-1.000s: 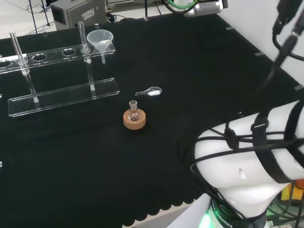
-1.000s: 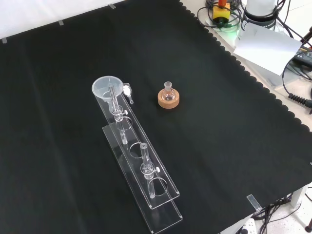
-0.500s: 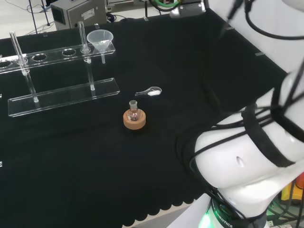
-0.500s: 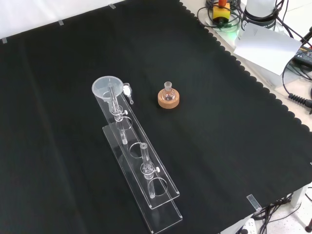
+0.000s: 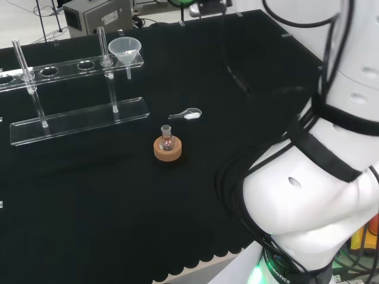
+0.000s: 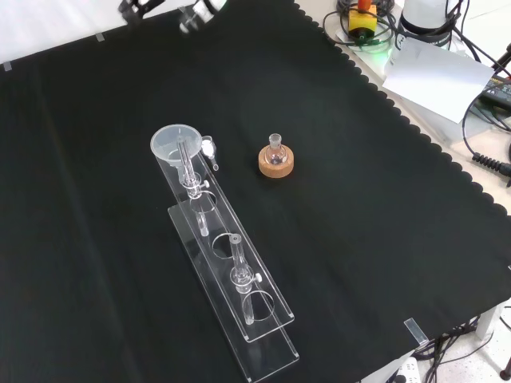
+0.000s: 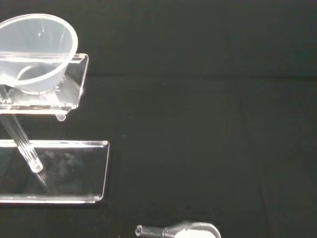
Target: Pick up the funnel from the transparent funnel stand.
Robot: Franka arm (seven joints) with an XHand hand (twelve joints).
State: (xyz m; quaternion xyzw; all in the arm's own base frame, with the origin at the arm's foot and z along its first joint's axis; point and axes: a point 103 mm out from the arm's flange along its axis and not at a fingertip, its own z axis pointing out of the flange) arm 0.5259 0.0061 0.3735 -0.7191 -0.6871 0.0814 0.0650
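My arm (image 5: pixel 320 177) has swung since a second ago; in the head view its white links now rise much taller at the right edge, and in the front view a dark and silver part of it (image 6: pixel 196 9) has come in at the top edge, above and well apart from the stand, where there was bare cloth before; whether that part is my hand I cannot tell, so I cannot tell how my fingers are set.

Nothing on the black cloth (image 6: pixel 383 239) has shifted; it spreads wide and bare on all sides of the stand, its scalloped hem running along the near edge in the head view and down the right side in the front view.

The clear stand (image 5: pixel 77 115) is where it was, a flat base plate with thin posts carrying an upper shelf pierced by round holes; the wrist view looks down on the stand's end (image 7: pixel 59 168), its square corners sharp against the cloth.

The funnel (image 5: pixel 125 51) still sits in the end hole of the stand's shelf, its wide mouth up and its stem hanging below the shelf; in the front view it (image 6: pixel 176 144) is at the stand's far end, and in the wrist view its bowl (image 7: pixel 37 52) rests in that same end of the stand.

The small flask (image 6: pixel 276 153) on its cork ring (image 5: pixel 167 150) stands apart from the stand, open cloth between them.

The little scoop (image 5: pixel 187 114), with something white in its bowl, lies just beside the stand's funnel end in the front view (image 6: pixel 209 150).
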